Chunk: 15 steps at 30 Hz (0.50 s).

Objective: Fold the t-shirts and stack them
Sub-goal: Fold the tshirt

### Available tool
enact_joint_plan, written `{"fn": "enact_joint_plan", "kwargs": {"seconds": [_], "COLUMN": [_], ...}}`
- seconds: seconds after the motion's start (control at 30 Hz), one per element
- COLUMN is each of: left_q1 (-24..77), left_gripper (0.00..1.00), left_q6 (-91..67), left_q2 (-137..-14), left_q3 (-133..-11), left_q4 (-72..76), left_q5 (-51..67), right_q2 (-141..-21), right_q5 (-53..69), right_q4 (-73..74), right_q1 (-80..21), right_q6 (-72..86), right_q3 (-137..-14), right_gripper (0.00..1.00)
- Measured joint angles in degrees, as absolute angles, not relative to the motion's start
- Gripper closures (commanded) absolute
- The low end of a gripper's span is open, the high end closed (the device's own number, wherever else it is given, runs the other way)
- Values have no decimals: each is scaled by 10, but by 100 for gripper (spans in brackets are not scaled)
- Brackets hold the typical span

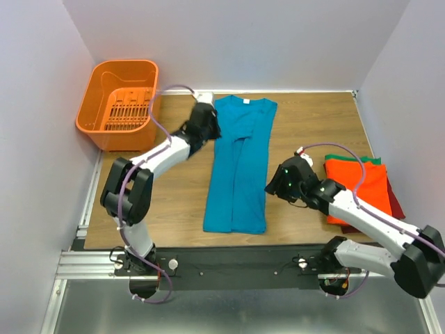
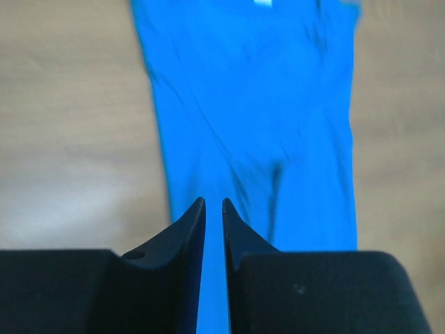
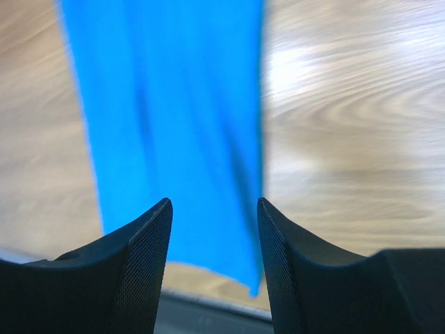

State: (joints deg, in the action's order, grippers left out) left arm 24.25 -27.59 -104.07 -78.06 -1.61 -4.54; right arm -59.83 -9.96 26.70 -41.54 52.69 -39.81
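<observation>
The teal-blue t-shirt [image 1: 240, 167] lies flat on the wooden table, its sides folded in to a long strip, its white neck tag [image 1: 245, 101] at the far end. My left gripper [image 1: 213, 129] hovers over the shirt's upper left edge; in the left wrist view [image 2: 213, 203] its jaws are nearly together with nothing between them, above the shirt [image 2: 264, 125]. My right gripper [image 1: 272, 188] is open and empty by the shirt's lower right edge [image 3: 174, 125], as the right wrist view [image 3: 214, 203] shows. An orange t-shirt [image 1: 358, 188] lies folded on a green one [image 1: 354, 159] and a dark red one [image 1: 396, 205].
An orange slotted basket [image 1: 118, 97] stands at the far left corner. The folded stack sits against the right wall. White walls close in the table [image 1: 306, 125] on three sides. A black rail [image 1: 229, 264] runs along the near edge.
</observation>
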Motion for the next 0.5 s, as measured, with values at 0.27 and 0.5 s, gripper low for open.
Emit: {"fn": "enact_joint_plan", "kwargs": {"seconds": [0.27, 0.5], "left_q1": [400, 447], "left_gripper": [93, 98], "left_q6": [-310, -359], "left_q2": [-904, -779], "left_q3": [-537, -427], "left_q4": [-23, -18], "left_q5": [-60, -55], "right_q2": [-742, -849], "right_q5": [-58, -52], "right_q4": [247, 204], "right_q1": [-289, -273], "right_q6": [476, 433], "right_q3": [-412, -499], "right_gripper": [47, 48]}}
